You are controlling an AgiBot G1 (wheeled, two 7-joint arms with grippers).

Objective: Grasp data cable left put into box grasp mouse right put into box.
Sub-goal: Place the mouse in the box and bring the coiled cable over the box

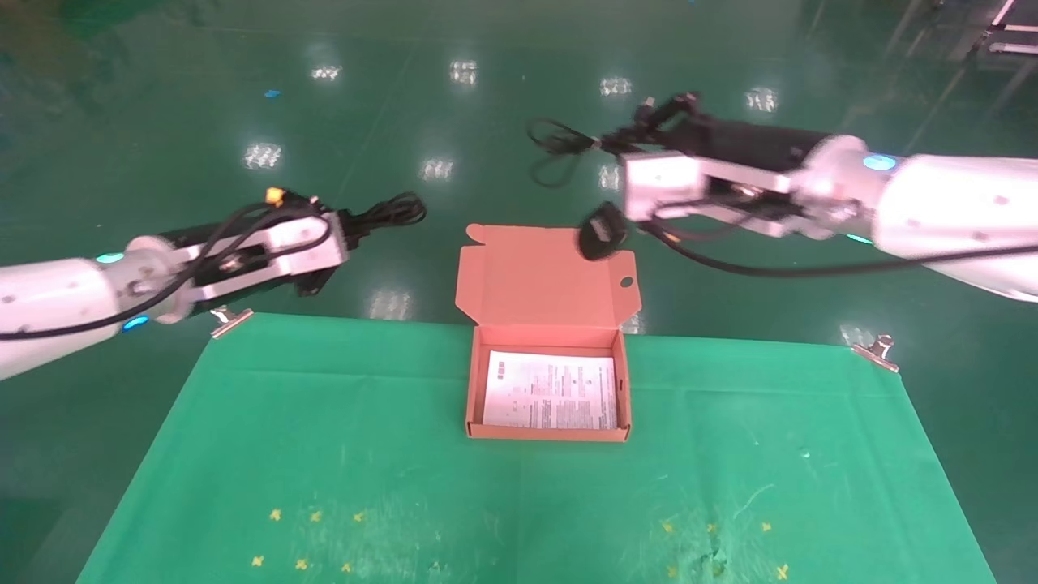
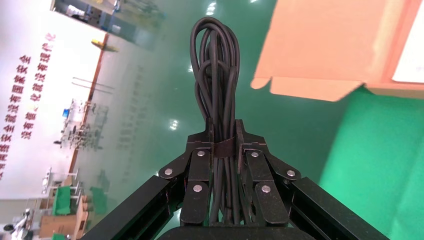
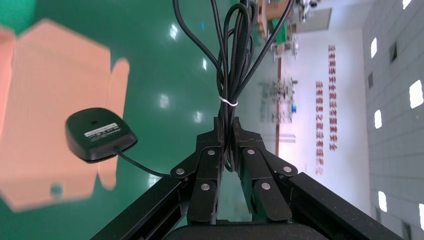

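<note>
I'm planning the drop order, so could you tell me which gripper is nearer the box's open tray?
Neither clearly. The left gripper, shut on the data cable, hangs beyond the box to its left; the right gripper, shut on the mouse cord, sits above the lid.

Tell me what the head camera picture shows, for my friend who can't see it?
Two robot arms hang in the air behind an open orange box on a green cloth. The left gripper holds a black data cable, and the right gripper holds a cord with the black mouse dangling above the box's raised lid. A white sheet lies inside.
</note>
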